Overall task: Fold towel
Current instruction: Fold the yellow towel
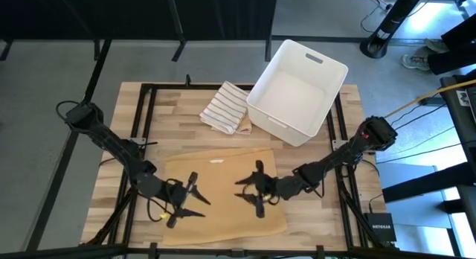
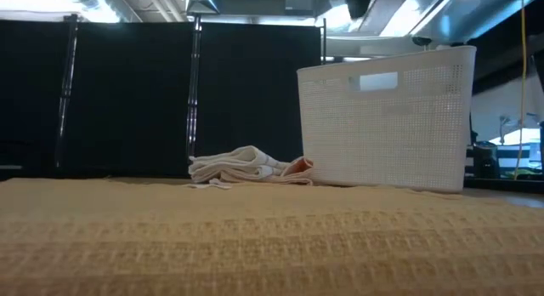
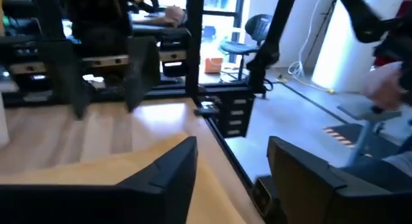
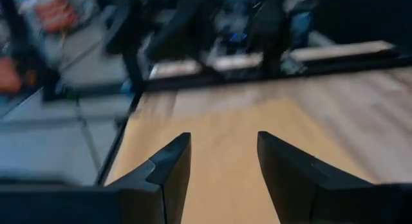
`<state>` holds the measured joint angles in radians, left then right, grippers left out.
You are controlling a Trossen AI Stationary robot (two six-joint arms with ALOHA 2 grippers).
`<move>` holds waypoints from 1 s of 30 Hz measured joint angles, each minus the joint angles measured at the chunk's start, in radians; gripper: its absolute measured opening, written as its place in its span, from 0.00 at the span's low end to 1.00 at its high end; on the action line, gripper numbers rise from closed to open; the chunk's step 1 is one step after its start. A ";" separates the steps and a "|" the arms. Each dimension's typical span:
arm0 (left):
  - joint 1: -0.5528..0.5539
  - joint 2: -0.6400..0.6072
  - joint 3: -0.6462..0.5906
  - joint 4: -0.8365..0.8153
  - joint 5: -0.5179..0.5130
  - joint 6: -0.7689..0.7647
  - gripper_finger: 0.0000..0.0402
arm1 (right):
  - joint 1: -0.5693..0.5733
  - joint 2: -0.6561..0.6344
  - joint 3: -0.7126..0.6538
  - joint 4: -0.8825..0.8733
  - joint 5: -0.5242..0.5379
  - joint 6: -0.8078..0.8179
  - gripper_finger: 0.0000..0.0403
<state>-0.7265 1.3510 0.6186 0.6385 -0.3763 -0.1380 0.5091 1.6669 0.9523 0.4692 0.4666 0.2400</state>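
Observation:
A tan towel lies spread flat on the wooden table's near half; it fills the foreground of the low view. My left gripper hovers over the towel's left part, open, with nothing between its fingers. My right gripper hovers over the towel's middle, facing the left one, also open and empty. Both wrist views look out level over the towel. Neither gripper shows in the low view.
A crumpled striped cloth lies at the table's far side. Beside it, at the far right, stands a white basket. Black frame rails run along the table's edges.

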 joint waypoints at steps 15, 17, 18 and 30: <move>-0.233 0.199 0.490 -1.020 -0.158 -0.311 0.43 | 0.258 0.057 0.256 -0.374 -0.064 -0.079 0.55; -0.265 0.262 0.545 -1.142 -0.125 -0.433 0.44 | 0.303 0.069 0.269 -0.442 -0.058 -0.025 0.57; -0.279 0.292 0.569 -1.197 -0.100 -0.494 0.44 | 0.324 0.071 0.272 -0.478 -0.046 0.010 0.58; -0.355 0.487 0.621 -1.307 0.085 -0.885 0.43 | 0.422 0.095 0.256 -0.768 0.096 0.231 0.55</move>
<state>-1.0813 1.8383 1.2396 -0.6686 -0.2911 -1.0229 0.9312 1.7620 1.2083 -0.2989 0.5622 0.4706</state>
